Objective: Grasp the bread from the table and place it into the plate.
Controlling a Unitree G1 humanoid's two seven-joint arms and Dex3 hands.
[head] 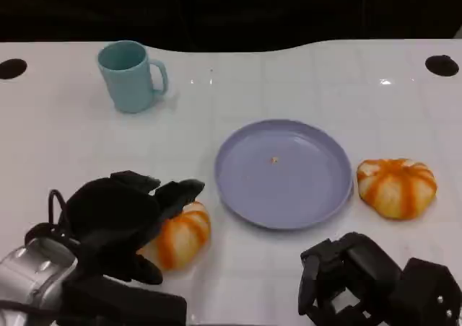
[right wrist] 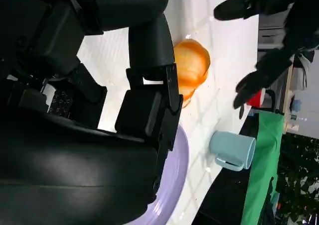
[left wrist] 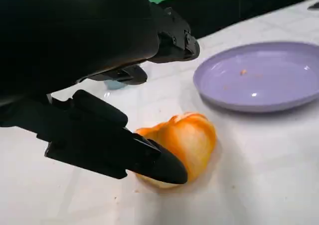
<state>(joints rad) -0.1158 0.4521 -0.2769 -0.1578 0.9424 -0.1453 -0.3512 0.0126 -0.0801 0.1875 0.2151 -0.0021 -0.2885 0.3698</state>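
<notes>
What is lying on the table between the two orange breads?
The purple plate lies between the bread at the left hand and the other bread. The head view shows it, holding just a crumb.

Orange-and-white striped bread roll (head: 180, 237) lying on the white surface (head: 303, 81), near the lower-left rim of the plate. Lavender round plate (head: 284, 173), upright, holding one small crumb. A second striped roll (head: 397, 187) lies just beside its right rim
</notes>
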